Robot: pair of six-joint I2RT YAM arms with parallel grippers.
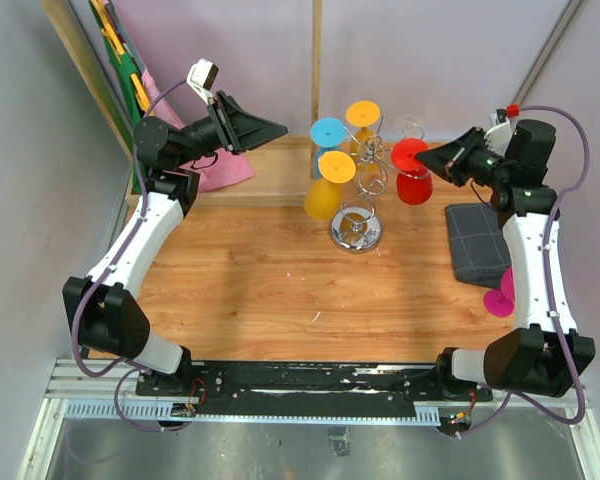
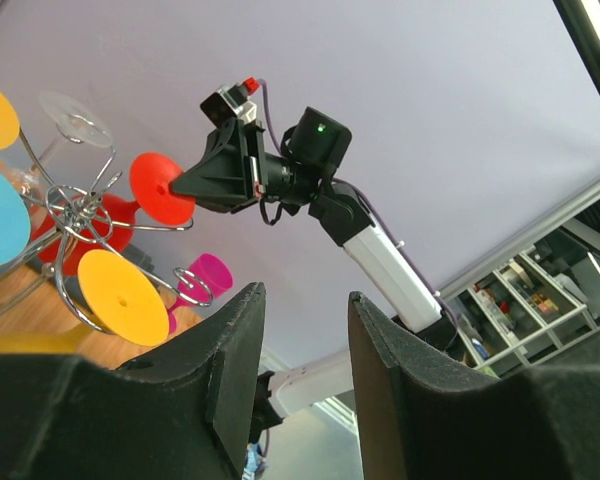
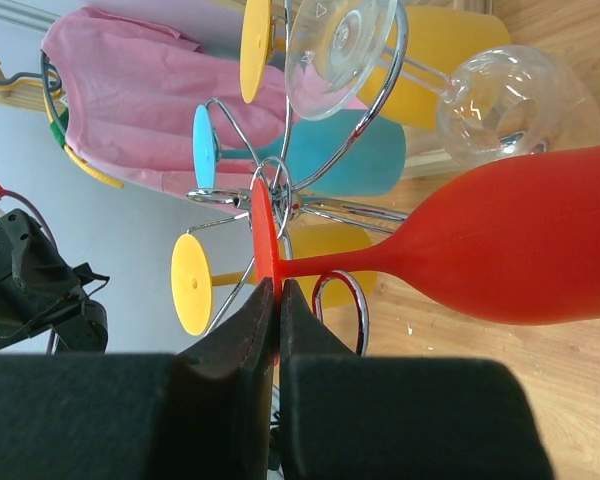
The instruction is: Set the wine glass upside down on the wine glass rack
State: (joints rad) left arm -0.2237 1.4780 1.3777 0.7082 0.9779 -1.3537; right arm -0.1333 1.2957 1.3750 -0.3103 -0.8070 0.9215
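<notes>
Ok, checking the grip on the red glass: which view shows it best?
Right wrist: the red glass fills the frame, its foot pinched in the shut right gripper. Top shows it small, beside the rack; left wrist mostly its foot.

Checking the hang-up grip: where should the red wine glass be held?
Grip the red wine glass by the rim of its foot, from the right, as the right claw does: inverted, its stem is free to hook the wine glass rack.

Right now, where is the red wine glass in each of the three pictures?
Top external: red wine glass, upper right of centre.
Left wrist: left of centre, round foot towards the camera.
Right wrist: bowl fills the right half.
Shared landmark: shiny chrome wire rack.
</notes>
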